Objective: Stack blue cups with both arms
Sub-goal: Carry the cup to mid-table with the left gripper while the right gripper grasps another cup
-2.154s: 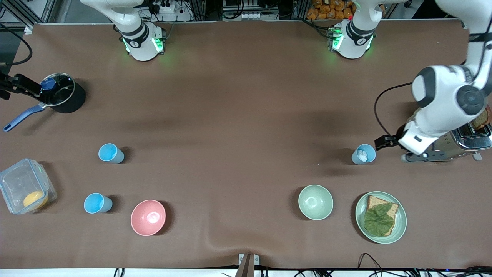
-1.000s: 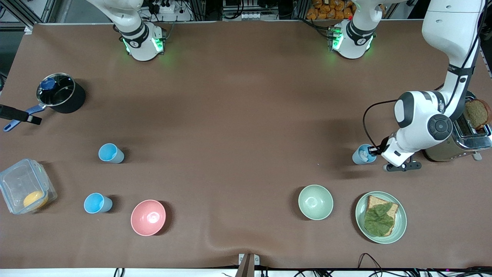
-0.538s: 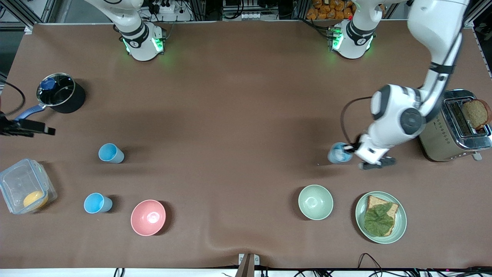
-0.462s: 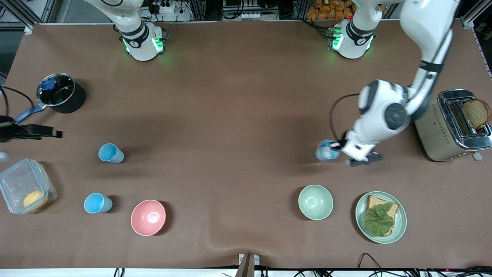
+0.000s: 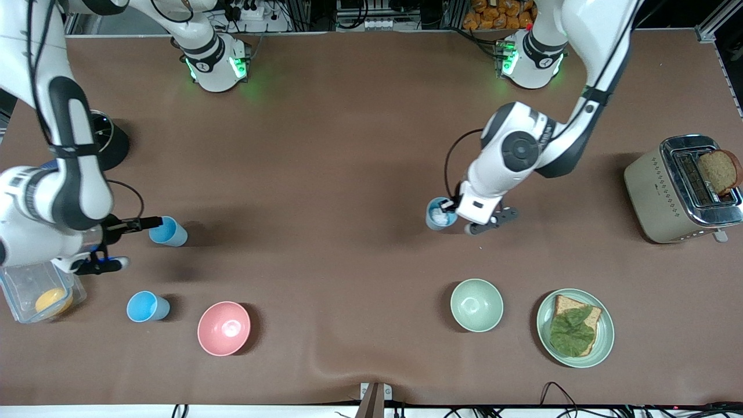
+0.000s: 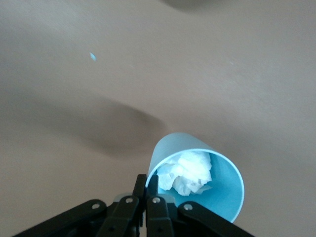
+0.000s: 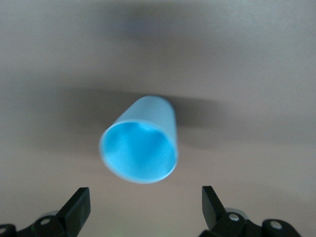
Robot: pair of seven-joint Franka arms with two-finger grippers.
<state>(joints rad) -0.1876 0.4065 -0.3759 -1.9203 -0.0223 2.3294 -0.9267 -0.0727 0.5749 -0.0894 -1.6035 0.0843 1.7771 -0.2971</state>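
Note:
My left gripper [image 5: 450,205] is shut on the rim of the duller grey-blue cup [image 5: 439,213], which holds a white paper wad, over the middle of the table. In the left wrist view the fingers pinch the cup's wall [image 6: 174,148] at my gripper [image 6: 152,180], and the cup's shadow lies apart from it. My right gripper [image 5: 154,223] is open beside a sky-blue cup [image 5: 168,231] standing toward the right arm's end. In the right wrist view this cup [image 7: 141,150] lies just ahead of my open gripper [image 7: 145,198], apart from it. A second sky-blue cup [image 5: 147,306] stands nearer the front camera.
A pink bowl [image 5: 223,328] stands beside the second sky-blue cup. A green bowl [image 5: 476,305] and a plate [image 5: 545,325] with bread and lettuce sit toward the left arm's end. A toaster [image 5: 656,191], a black pot [image 5: 113,145] and a clear box [image 5: 23,284] stand at the table's ends.
My left gripper has carried the grey-blue cup from beside the toaster toward the table's middle. My right arm has swung in from the table's end to the sky-blue cup.

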